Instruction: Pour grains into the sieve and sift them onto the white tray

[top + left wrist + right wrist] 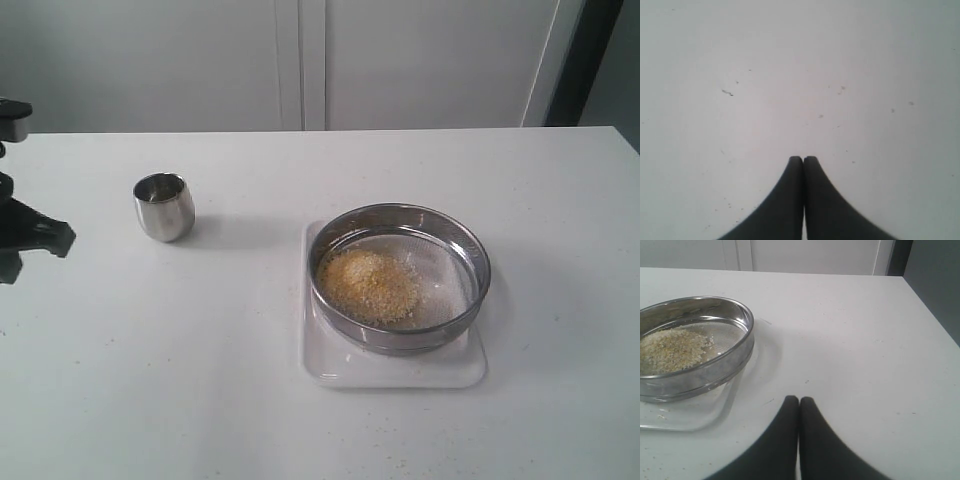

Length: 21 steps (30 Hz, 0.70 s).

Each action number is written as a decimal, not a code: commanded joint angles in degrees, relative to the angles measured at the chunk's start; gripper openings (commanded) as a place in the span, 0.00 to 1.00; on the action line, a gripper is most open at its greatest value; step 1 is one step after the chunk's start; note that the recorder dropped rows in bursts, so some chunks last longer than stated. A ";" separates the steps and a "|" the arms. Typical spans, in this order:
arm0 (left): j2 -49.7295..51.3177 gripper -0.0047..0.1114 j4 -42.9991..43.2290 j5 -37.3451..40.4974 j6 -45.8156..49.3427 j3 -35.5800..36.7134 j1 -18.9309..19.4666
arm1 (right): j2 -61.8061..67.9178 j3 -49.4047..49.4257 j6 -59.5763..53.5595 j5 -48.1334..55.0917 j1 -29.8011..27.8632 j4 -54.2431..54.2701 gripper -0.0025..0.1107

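The round steel sieve (400,277) rests on the white tray (395,370) right of the table's centre. A heap of golden grains (368,284) lies on its mesh, toward the left side. The right wrist view shows the sieve (695,347) with the grains (670,347) inside and the tray (685,417) under it. My right gripper (799,399) is shut and empty, over bare table beside the tray; it is outside the exterior view. My left gripper (803,159) is nearly shut above bare tabletop, and part of its arm (30,235) shows at the far left edge.
A small rounded steel cup (163,206) stands upright on the white table (200,380) left of centre, apart from the tray. A few stray specks dot the tabletop. White cabinet doors (300,60) rise behind the table's far edge.
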 commanded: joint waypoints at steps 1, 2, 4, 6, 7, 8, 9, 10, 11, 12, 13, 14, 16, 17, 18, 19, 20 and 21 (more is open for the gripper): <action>-3.45 0.04 0.46 2.76 -1.17 0.13 3.43 | -0.32 0.32 -0.12 -0.65 -0.33 -0.11 0.02; -4.10 0.04 0.03 3.00 -0.70 0.13 4.66 | -0.32 0.32 -0.12 -0.65 -0.33 -0.11 0.02; -5.21 0.04 -1.28 3.69 1.05 0.13 7.30 | -0.32 0.32 -0.12 -0.65 -0.33 -0.11 0.02; -6.74 0.04 -5.54 3.88 4.77 0.26 11.05 | -0.32 0.32 -0.12 -0.65 -0.33 -0.11 0.02; -7.49 0.04 -7.35 3.34 4.99 0.56 11.87 | -0.32 0.32 -0.12 -0.65 -0.33 -0.11 0.02; -9.26 0.04 -9.21 1.46 6.10 1.86 13.14 | -0.32 0.32 -0.12 -0.65 -0.33 -0.11 0.02; -10.08 0.04 -9.40 0.89 6.22 2.70 13.14 | -0.32 0.32 -0.12 -0.65 -0.33 -0.11 0.02; -12.23 0.04 -9.80 -0.09 6.22 4.46 13.14 | -0.32 0.32 -0.12 -0.65 -0.33 -0.11 0.02; -13.14 0.04 -9.92 -0.44 6.22 5.22 13.14 | -0.32 0.32 -0.12 -0.65 -0.33 -0.11 0.02; -15.44 0.04 -10.71 -1.90 6.22 7.42 13.14 | -0.32 0.32 -0.12 -0.65 -0.33 -0.11 0.02; -17.40 0.04 -11.26 -2.56 6.22 9.56 13.14 | -0.32 0.32 -0.12 -0.65 -0.33 -0.11 0.02; -18.41 0.04 -11.93 -2.56 6.22 10.70 13.14 | -0.32 0.32 -0.12 -0.65 -0.33 -0.11 0.02; -21.67 0.04 -13.18 -3.03 6.58 14.24 13.14 | -0.32 0.32 -0.12 -0.65 -0.33 -0.11 0.02; -23.49 0.04 -13.32 -4.02 6.58 16.20 13.14 | -0.32 0.32 -0.12 -0.65 -0.33 -0.11 0.02; -24.86 0.04 -13.32 -4.72 6.45 17.65 13.14 | -0.32 0.32 -0.12 -0.65 -0.33 -0.11 0.02; -26.87 0.04 -13.61 -5.28 6.15 19.67 13.14 | -0.32 0.32 -0.12 -0.65 -0.33 -0.11 0.02; -27.82 0.04 -14.16 -5.58 6.15 20.66 13.14 | -0.32 0.32 -0.12 -0.65 -0.33 -0.11 0.02; -29.46 0.04 -14.93 -6.13 6.15 22.39 13.14 | -0.32 0.32 -0.12 -0.65 -0.33 -0.11 0.02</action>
